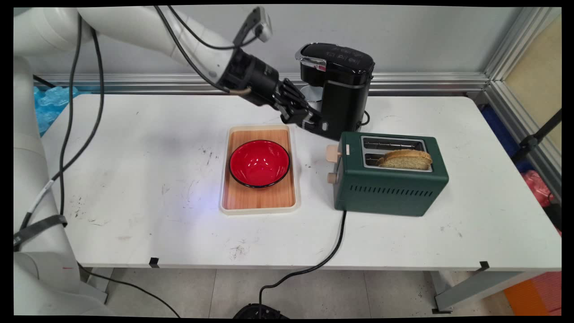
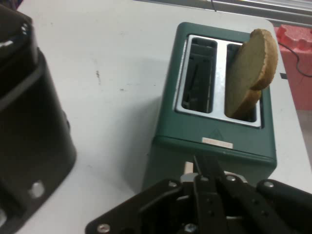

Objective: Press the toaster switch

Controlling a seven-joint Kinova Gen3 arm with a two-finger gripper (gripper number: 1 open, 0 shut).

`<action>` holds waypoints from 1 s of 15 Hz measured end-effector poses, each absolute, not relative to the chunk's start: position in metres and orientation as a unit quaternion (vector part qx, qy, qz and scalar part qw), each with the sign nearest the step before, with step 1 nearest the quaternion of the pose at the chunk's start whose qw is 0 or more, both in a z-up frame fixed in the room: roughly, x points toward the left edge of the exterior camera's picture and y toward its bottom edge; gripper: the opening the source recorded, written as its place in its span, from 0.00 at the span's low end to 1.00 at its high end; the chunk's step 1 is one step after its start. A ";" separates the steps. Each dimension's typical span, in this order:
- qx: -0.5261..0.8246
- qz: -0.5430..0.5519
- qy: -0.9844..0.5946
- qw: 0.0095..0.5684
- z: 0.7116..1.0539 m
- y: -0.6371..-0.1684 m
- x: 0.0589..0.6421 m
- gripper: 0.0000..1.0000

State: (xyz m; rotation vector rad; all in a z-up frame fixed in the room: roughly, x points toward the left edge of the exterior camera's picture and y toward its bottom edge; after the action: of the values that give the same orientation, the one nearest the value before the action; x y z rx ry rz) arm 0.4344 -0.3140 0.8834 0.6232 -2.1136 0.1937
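Observation:
My gripper [image 1: 316, 124] hangs low over the table, just left of the green toaster's [image 1: 390, 184] near end and in front of the black coffee machine [image 1: 341, 89]. In the hand view the gripper [image 2: 207, 168] is shut with nothing in it, its tips pointing at the toaster's [image 2: 214, 122] end, close above the cream lever [image 2: 187, 168]. A slice of toast [image 1: 406, 159] stands out of the front slot; the other slot [image 2: 197, 75] is empty. On that end of the toaster, the main view shows the lever [image 1: 332, 153] and a cream knob [image 1: 332, 178].
A wooden tray [image 1: 260, 199] with a red bowl [image 1: 259, 162] lies left of the toaster. The toaster's black cord [image 1: 334, 251] runs over the table's front edge. The coffee machine [image 2: 29, 126] stands close at the hand's left.

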 end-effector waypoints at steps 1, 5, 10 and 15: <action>0.253 0.077 -0.853 0.449 0.880 -0.312 0.432 0.00; 0.258 0.071 -0.852 0.450 0.863 -0.302 0.422 0.00; 0.258 0.075 -0.851 0.451 0.848 -0.296 0.418 0.00; 0.232 0.097 -0.854 0.456 0.837 -0.297 0.415 0.00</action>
State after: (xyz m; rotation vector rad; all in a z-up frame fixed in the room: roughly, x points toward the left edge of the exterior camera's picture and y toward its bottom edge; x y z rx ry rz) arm 0.4146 -0.2969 0.8371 0.5732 -2.1048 0.2387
